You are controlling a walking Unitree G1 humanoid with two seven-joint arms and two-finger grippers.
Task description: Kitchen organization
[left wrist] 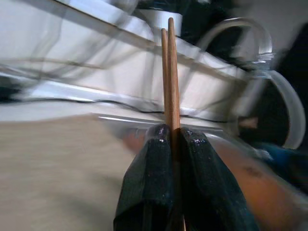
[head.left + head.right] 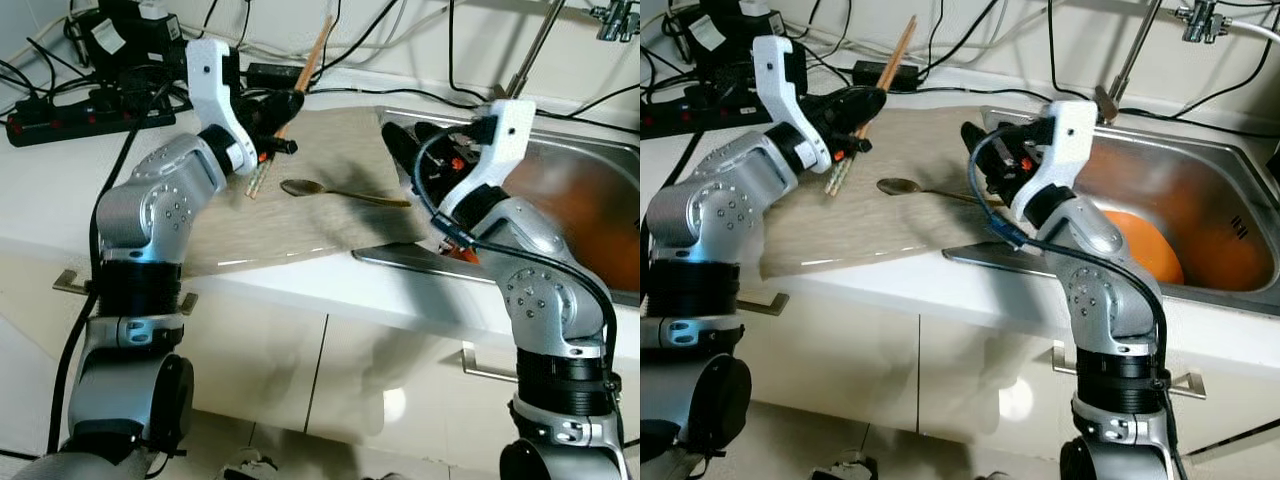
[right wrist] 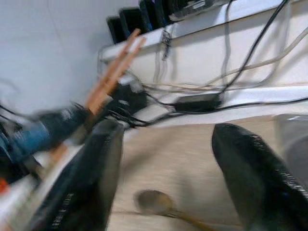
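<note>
My left gripper [image 2: 278, 112] is shut on a pair of wooden chopsticks [image 2: 300, 82], holding them tilted above the far left part of the beige mat [image 2: 300, 215]; the sticks rise straight out between the black fingers [image 1: 154, 178] in the left wrist view. A brass spoon [image 2: 340, 191] lies on the mat, bowl to the left. My right gripper [image 2: 402, 145] hovers open over the mat's right edge beside the sink, a little right of the spoon's handle. Its two fingers [image 3: 91, 173] stand wide apart with the spoon [image 3: 154, 202] below them.
A steel sink [image 2: 1200, 170] with an orange bowl [image 2: 1145, 245] in it lies to the right. A power strip [image 2: 80, 110], chargers and several cables crowd the back of the white counter [image 2: 60, 200]. Cabinet doors with handles [image 2: 75, 285] run below.
</note>
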